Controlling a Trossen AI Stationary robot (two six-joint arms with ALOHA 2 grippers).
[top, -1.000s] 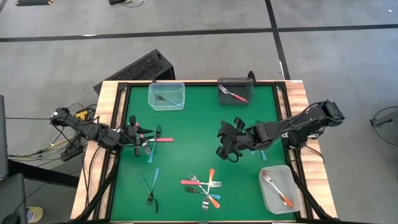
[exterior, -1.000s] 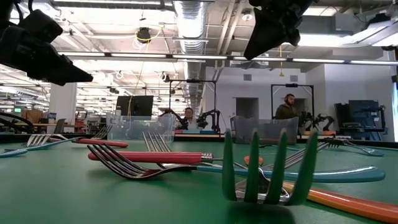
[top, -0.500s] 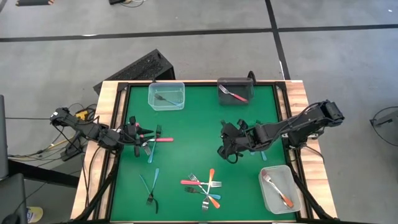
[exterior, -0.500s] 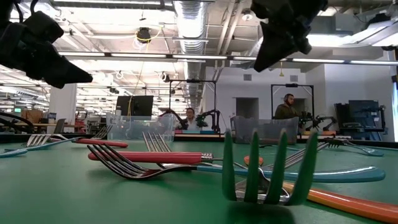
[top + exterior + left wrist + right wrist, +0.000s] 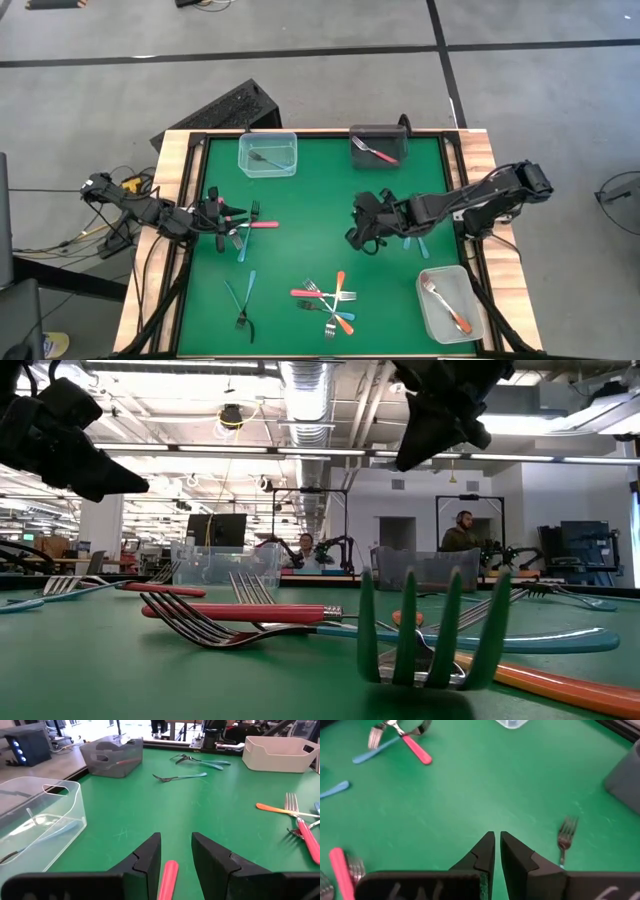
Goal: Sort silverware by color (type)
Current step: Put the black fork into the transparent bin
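Forks lie scattered over the green table (image 5: 320,200): a cluster near the front edge (image 5: 327,300), a teal pair (image 5: 242,300) to its left, single ones in the clear tub (image 5: 267,154), dark tub (image 5: 378,146) and white tub (image 5: 448,303). Left gripper (image 5: 175,851) hovers above the table, jaws part open near a pink fork handle (image 5: 168,879). Right gripper (image 5: 497,845) hovers mid-table, jaws nearly together, empty.
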